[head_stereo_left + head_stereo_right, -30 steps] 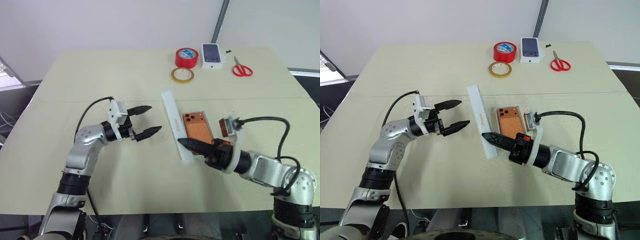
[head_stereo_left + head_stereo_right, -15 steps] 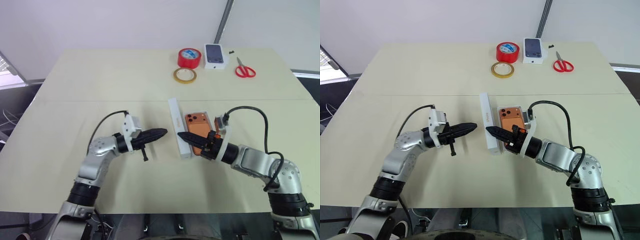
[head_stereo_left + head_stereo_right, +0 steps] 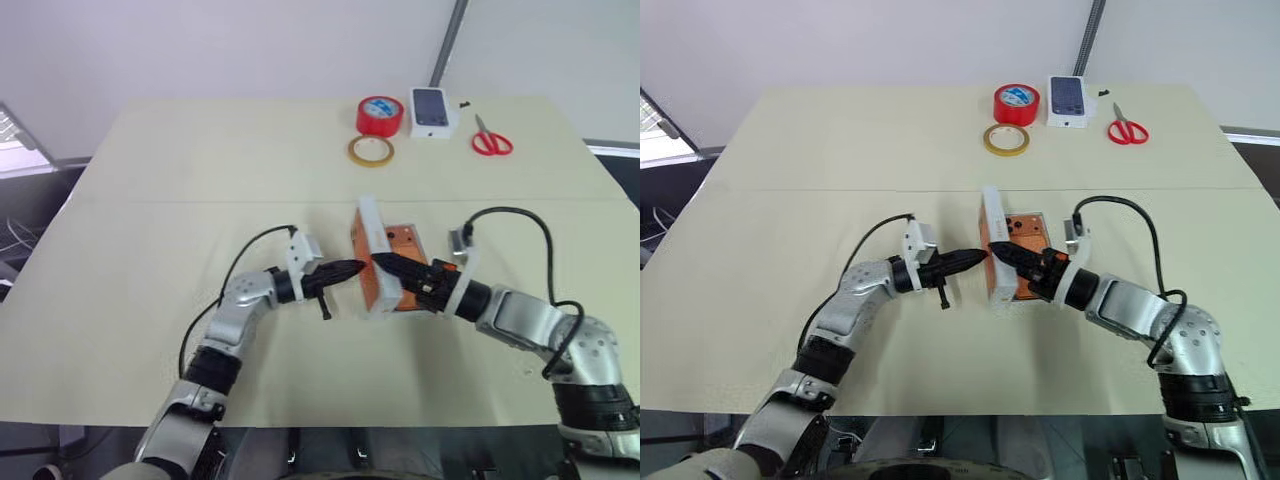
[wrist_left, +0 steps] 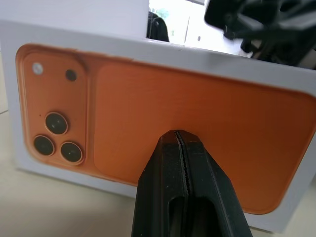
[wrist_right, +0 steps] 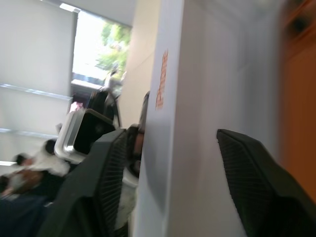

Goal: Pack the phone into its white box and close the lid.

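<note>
Lid (image 3: 371, 255) now tipped up on long edge, was lower and flatter second ago; you are mid-closing; phone (image 3: 404, 268) lies in white box (image 3: 410, 300) at desk (image 3: 200, 180) centre, just right of lid; long axis near-to-far, lenses far; left claw (image 3: 345, 271) pressed together against lid's printed face; right claw (image 3: 388, 265) spread astride lid wall.

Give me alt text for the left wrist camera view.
The left gripper, fingers shut, points at the lid, a white box top printed with an orange phone and three camera lenses, standing on edge on the beige table.
</note>
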`<state>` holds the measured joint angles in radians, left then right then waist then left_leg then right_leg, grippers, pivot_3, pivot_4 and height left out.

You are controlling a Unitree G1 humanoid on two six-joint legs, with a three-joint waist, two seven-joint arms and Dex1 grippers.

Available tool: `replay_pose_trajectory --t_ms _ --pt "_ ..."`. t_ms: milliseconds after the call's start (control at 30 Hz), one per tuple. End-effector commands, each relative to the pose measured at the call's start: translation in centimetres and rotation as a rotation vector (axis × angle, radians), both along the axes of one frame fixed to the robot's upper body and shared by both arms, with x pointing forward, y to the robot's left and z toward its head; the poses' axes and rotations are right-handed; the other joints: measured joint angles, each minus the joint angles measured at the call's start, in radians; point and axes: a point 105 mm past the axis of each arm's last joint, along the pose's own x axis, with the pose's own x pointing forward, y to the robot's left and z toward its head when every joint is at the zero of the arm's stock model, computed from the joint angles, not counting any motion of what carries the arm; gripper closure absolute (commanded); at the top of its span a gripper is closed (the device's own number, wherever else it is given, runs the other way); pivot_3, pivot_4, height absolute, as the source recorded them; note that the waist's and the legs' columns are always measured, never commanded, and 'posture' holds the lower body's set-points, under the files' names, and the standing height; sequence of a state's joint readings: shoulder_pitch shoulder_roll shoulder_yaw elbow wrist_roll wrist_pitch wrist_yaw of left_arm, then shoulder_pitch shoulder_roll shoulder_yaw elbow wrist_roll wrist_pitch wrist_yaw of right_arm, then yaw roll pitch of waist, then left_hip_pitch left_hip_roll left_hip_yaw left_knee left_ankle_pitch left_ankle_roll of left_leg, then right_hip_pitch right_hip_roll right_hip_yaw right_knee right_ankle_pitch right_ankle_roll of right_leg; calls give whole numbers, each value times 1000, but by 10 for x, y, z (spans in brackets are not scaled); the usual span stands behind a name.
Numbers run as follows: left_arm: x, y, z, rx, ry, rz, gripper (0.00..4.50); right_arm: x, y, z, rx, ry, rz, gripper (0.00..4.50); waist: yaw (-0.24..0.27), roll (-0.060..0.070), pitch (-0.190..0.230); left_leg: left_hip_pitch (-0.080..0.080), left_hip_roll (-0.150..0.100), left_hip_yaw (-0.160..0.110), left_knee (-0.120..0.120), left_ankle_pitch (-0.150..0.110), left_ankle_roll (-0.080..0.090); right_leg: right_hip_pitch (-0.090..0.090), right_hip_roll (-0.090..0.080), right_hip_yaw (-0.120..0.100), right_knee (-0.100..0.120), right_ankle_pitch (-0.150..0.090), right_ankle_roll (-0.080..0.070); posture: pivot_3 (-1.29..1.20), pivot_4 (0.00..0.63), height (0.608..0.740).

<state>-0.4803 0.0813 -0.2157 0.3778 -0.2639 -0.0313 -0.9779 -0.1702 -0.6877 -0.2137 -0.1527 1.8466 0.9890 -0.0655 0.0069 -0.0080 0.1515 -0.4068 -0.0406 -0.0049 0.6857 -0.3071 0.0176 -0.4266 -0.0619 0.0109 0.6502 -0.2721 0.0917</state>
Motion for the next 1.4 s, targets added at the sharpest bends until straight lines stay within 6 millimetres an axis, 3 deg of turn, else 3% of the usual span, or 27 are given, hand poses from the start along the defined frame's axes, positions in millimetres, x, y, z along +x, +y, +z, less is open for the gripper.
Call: replay_pose_trajectory --t_ms 33,167,267,300,400,533,633,733,867,967,1300,1400 --pt "1 -16 7 -17 -44 -27 4500 -3 -32 21 -75 -126 -25 1683 6 0 0 0 0 0 0 0 0 0 0 0 0 0 0 0 150 740" --pt "1 -33 6 -30 -39 -56 4500 -2 -72 26 -270 -200 -65 1683 7 0 0 0 0 1 0 0 1 0 0 0 -1 0 0 0 150 740" --pt "2 -42 6 -26 -54 -70 4500 8 -85 31 -333 -268 -121 1683 2 -1 0 1 0 1 0 0 1 0 1 0 0 0 0 0 150 740" --pt "3 -42 7 -25 -58 -68 4500 15 -86 29 -439 -325 -146 1683 1 -1 0 1 0 1 0 0 1 0 1 0 0 0 0 0 150 740" --pt "6 -32 11 -19 -72 -58 4500 29 -82 22 -667 -460 -183 2532 -1 0 0 1 1 1 0 0 1 0 2 0 1 0 0 0 150 740" --pt "7 -7 10 37 -101 -21 4500 34 -73 2 -971 -627 -125 4473 4 0 0 1 1 1 0 0 0 0 2 0 1 0 0 0 150 740" --pt "9 18 7 81 -76 29 4500 38 -73 -4 -1008 -652 -149 4473 4 0 0 1 1 1 0 1 -1 0 2 0 1 0 0 0 150 740" --pt "8 29 -3 129 -40 47 4500 41 -72 -5 -1035 -690 -164 4473 6 0 0 1 1 0 0 1 -2 0 1 1 1 0 0 0 150 740" --pt "14 15 -15 98 90 65 4500 41 -61 -7 -1017 -706 -137 4473 10 0 0 1 0 0 0 1 -2 0 0 1 0 0 0 0 150 740" --pt "14 2 -19 126 93 37 4500 41 -56 -12 -1058 -726 -95 4473 8 0 0 1 -1 0 0 1 -2 0 0 0 0 0 0 0 150 740" --pt "16 -17 -7 71 94 -7 4500 40 -48 -10 -1078 -754 -84 4473 6 0 0 2 -1 0 0 1 -2 0 0 1 1 0 0 0 150 740" --pt "17 -21 6 18 99 -10 4500 38 -48 -11 -1075 -747 -82 4473 6 0 0 2 -1 0 0 1 -2 0 0 1 1 0 0 0 150 740"
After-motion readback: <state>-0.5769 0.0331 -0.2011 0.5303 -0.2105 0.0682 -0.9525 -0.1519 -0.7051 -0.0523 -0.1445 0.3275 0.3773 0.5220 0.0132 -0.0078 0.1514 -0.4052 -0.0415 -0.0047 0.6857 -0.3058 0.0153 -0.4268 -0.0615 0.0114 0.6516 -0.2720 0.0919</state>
